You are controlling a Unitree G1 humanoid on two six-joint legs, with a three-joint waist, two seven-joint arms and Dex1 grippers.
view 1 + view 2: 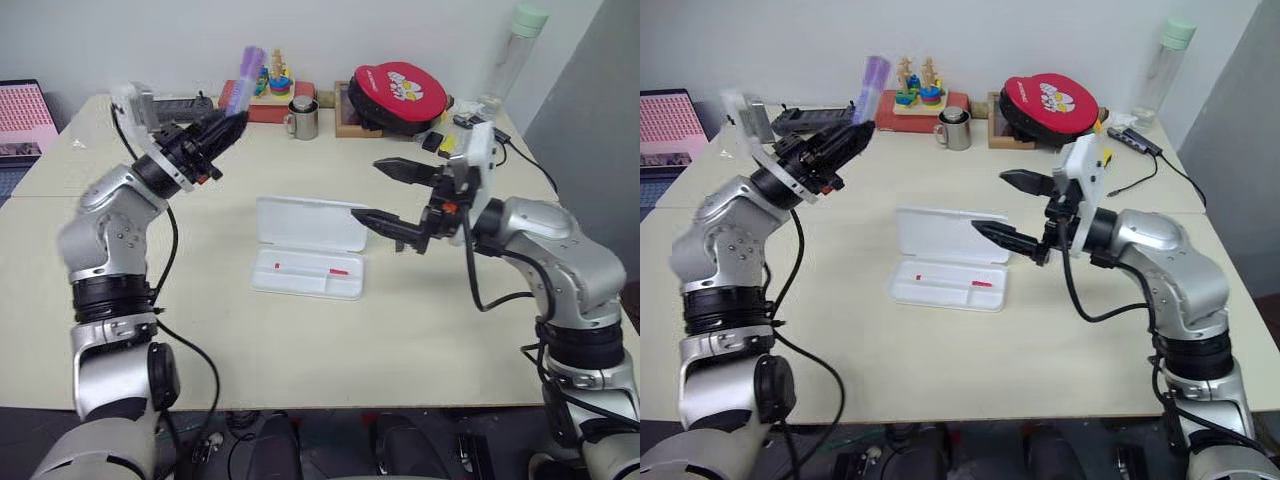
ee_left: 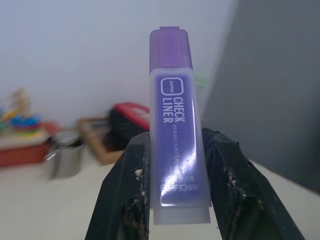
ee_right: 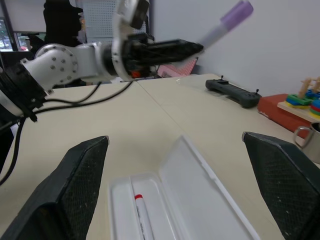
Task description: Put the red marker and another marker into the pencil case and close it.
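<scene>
Left end effector holds purple marker aloft
Right end effector gapes wide beside open pencil case; red marker lies inside.

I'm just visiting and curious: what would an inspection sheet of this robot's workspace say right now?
Surface: beige table, bare at the front.
Job's things: pencil case open at centre, red marker lying in its tray; purple marker held up in the air.
Clutter: metal mug, stacking toy, red pouch, bottle, black controller along the far edge.
Grippers: left gripper shut on purple marker; right gripper open above the case.
Cables: black cable at the far right.
Surroundings: pale wall behind.
</scene>
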